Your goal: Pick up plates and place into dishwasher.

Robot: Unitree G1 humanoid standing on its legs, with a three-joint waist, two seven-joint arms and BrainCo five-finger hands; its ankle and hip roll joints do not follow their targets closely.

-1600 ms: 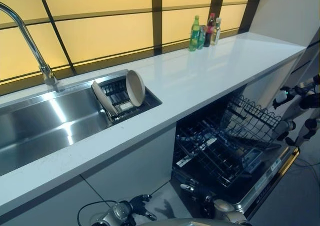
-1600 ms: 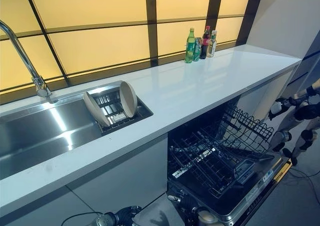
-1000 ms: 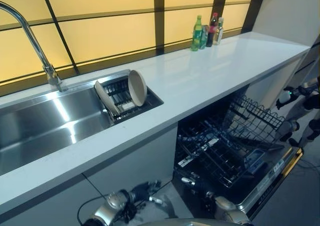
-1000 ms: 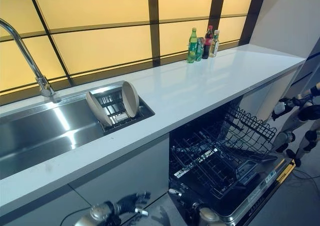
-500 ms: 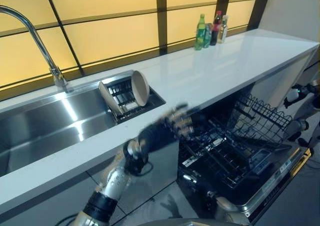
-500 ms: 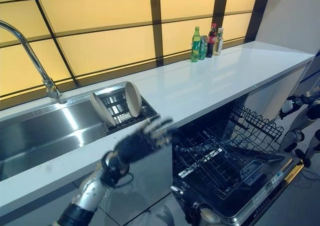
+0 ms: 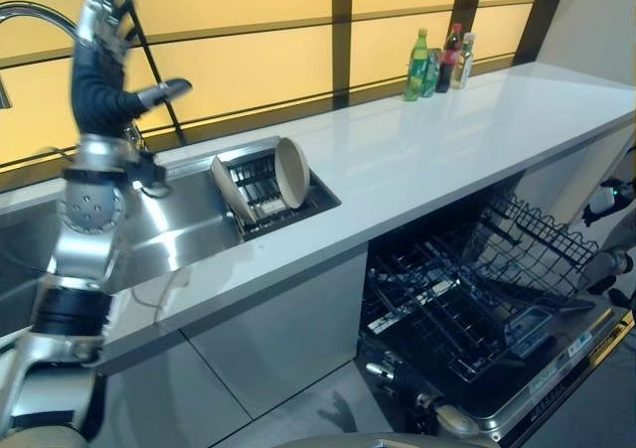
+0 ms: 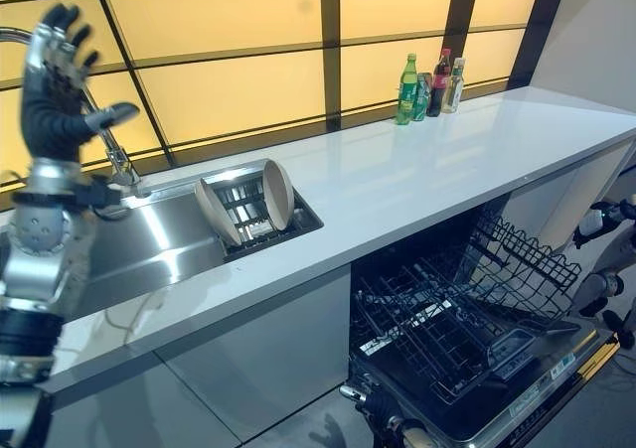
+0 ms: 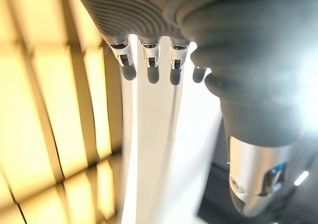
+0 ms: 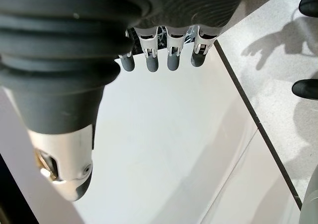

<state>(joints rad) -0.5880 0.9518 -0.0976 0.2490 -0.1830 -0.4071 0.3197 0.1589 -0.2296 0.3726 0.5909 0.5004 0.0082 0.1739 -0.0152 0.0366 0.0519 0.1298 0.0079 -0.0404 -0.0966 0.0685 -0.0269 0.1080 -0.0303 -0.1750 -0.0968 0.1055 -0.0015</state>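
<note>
Reaching high at the frame's upper left, the left robot hand [image 7: 97,80] is spread wide and empty, near the curved steel faucet [image 8: 114,150]. Descending carelessly toward two beige round plates [image 7: 290,171] racked at centre could strike it; the right robot hand [image 10: 169,55] hangs relaxed, empty.

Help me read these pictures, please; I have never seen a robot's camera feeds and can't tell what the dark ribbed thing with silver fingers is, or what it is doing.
That is the hand of a two-armed humanoid robot. The two wide pictures come from a stereo camera on its head, looking down at a kitchen counter. The two close ones come from cameras on its wrists, looking along each hand.

The left hand is raised over the sink near the faucet, fingers spread, holding nothing. The right hand shows in its own wrist picture, fingers relaxed, also empty.

Two beige plates stand on edge in a dark rack at the sink's end. Some bottles stand at the back of the white countertop. Below it the dishwasher is open, its wire racks pulled out, with no plates in them.
</note>
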